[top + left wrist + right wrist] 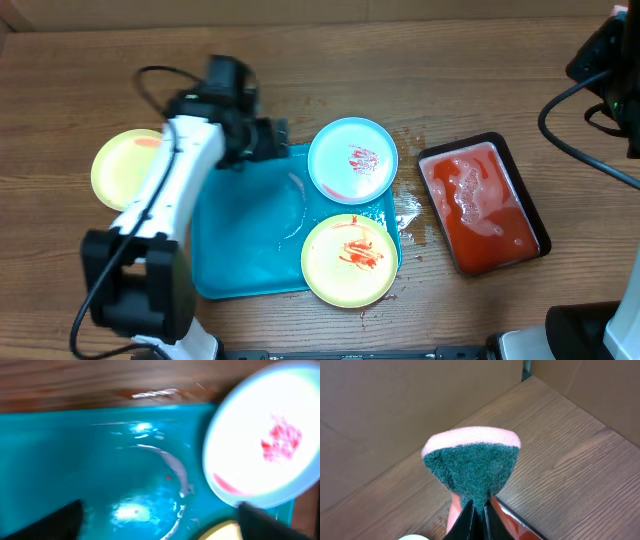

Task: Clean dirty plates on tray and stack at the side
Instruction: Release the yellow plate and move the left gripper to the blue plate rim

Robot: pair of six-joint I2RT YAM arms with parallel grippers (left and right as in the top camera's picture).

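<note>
The turquoise tray (240, 250) lies mid-table. A light blue plate (352, 160) with red smears sits on its far right corner. A pale yellow plate (350, 258) with red smears sits on its near right corner. A second yellow plate (125, 168) lies on the table left of the tray. My left gripper (280, 140) hovers over the tray's far edge. In the left wrist view it is open and empty (160, 522) above the wet tray floor (75, 450), with the blue plate (265, 435) to the right. My right gripper (480, 520) is shut on a green-and-pink sponge (470, 460).
A black tray of red liquid (485, 205) stands right of the turquoise tray, and its corner shows in the right wrist view (525, 530). Water drops (410, 215) lie between the two trays. The right arm (610, 60) is at the far right edge. Cardboard walls stand behind the table.
</note>
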